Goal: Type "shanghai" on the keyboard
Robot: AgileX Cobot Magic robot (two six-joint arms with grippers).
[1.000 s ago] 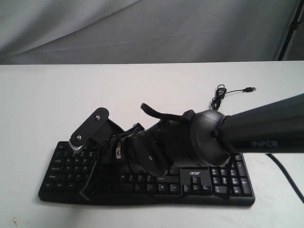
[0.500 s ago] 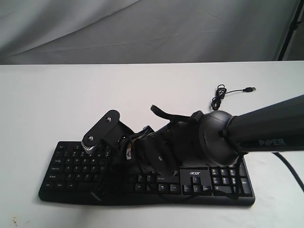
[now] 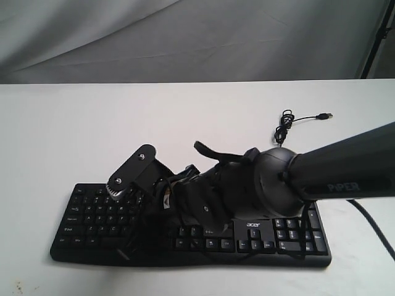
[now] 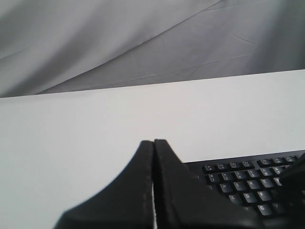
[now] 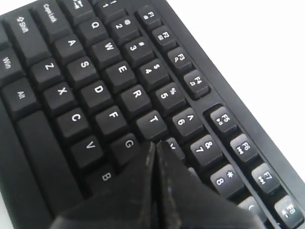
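The black keyboard (image 3: 290, 237) lies along the table's near edge, with its acer logo toward the right. My right arm (image 3: 333, 166) reaches in from the right and covers the middle of the keys. In the right wrist view the right gripper (image 5: 156, 143) is shut with nothing in it. Its tips stand just over the keys between G (image 5: 128, 142) and 7 (image 5: 208, 145), and the key under them is hidden. The left gripper (image 4: 153, 141) is shut and empty. It is raised near the keyboard's (image 4: 248, 186) left end and is out of the exterior view.
The keyboard's thin USB cable (image 3: 284, 126) lies coiled on the white table (image 3: 92, 123) behind it, plug unconnected. A grey cloth backdrop (image 3: 185, 37) hangs behind the table. A black stand (image 3: 378, 34) is at the far right, and an arm cable (image 3: 370, 228) runs off right.
The right arm moved to the right along the keyboard by about a key's width, sank slightly, and is still moving. The keyboard has not shifted.
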